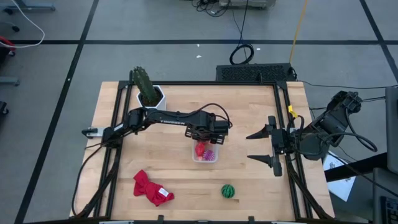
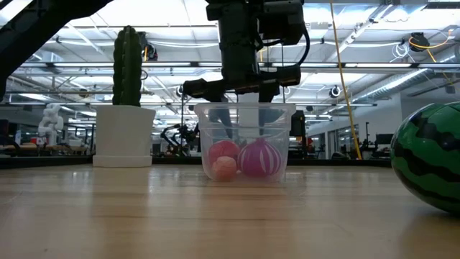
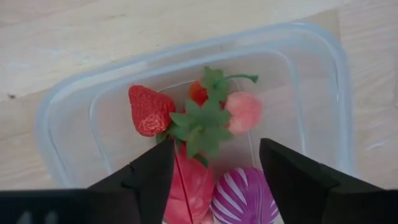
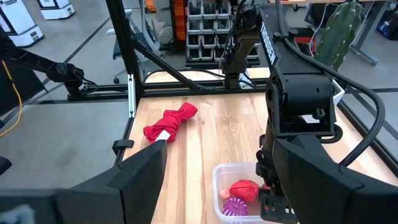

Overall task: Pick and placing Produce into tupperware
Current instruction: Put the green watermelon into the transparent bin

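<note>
The left gripper (image 1: 208, 138) hangs directly over the tupperware (image 1: 206, 153) near the middle of the tabletop (image 1: 249, 186), jaws spread and empty, seemingly so released pieces drop inside. Within the tub lie a strawberry (image 3: 149, 110), other small red pieces and the purple striped ball (image 3: 242, 198). The watermelon ball (image 1: 229, 191) waits toward the front edge, not yet packed. The right gripper (image 1: 273, 146) idles at the right edge, jaws spread.
</note>
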